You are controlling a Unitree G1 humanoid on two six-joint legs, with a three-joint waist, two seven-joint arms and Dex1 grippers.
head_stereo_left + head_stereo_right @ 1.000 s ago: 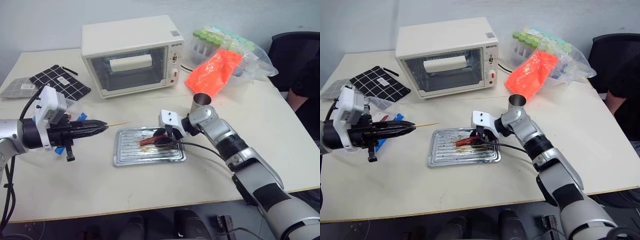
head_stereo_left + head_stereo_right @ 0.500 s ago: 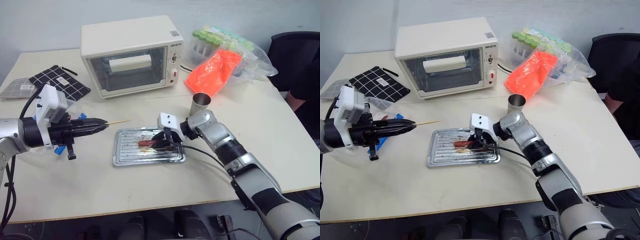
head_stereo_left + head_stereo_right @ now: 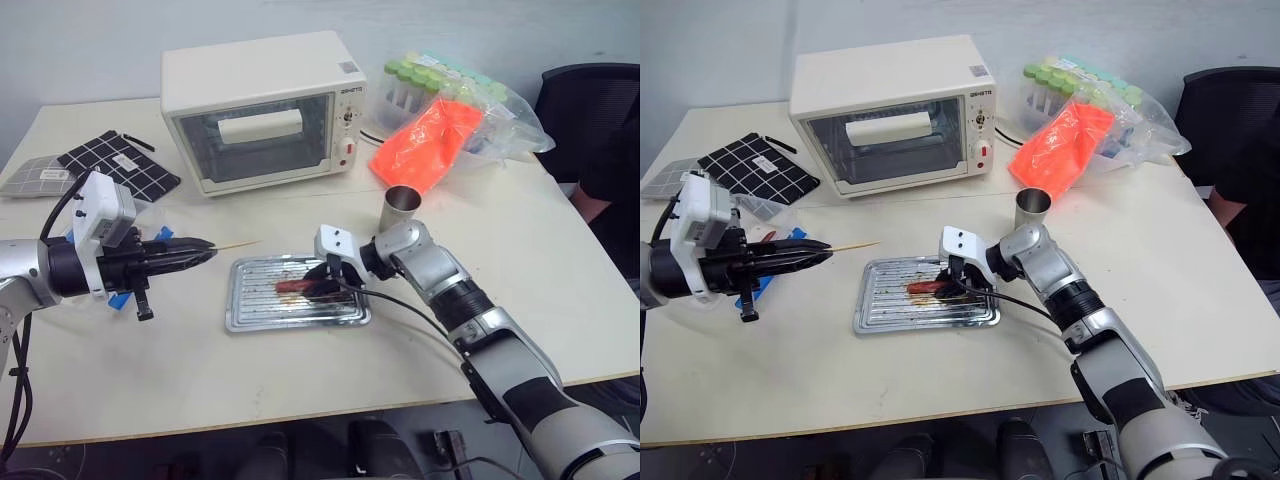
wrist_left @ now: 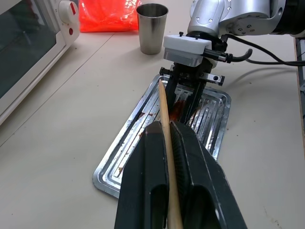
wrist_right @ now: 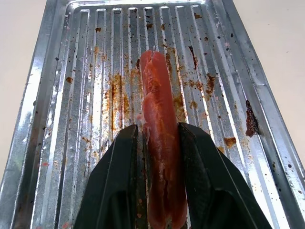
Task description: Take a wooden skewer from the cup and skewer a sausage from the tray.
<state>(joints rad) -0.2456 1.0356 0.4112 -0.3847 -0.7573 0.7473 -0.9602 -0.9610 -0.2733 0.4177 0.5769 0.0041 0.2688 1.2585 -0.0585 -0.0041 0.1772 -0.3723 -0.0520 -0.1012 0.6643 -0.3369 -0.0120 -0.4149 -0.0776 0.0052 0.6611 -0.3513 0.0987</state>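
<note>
The reddish-brown sausage [image 5: 159, 124] lies along the ridges of the stained silver tray [image 3: 250, 312]. My right gripper [image 3: 325, 283] reaches in from the tray's right end and is shut on the sausage, one black finger [image 5: 125, 157] on each side. My left gripper [image 3: 205, 251] hovers left of the tray, shut on the wooden skewer [image 4: 164, 119]. The skewer's thin tip [image 3: 240, 244] points toward the tray and stops short of its near corner. The metal cup [image 3: 403, 207] stands behind my right wrist.
A white toaster oven [image 3: 262, 108] sits behind the tray. An orange bag [image 3: 430, 140] and green-capped tubes [image 3: 415, 80] lie at the back right, a checked cloth [image 3: 120, 162] at the back left. A black chair [image 3: 590, 110] stands past the table's right edge.
My right gripper's fingers have closed in on the sausage, which now lies flatter on the tray. The left arm and the skewer have kept still.
</note>
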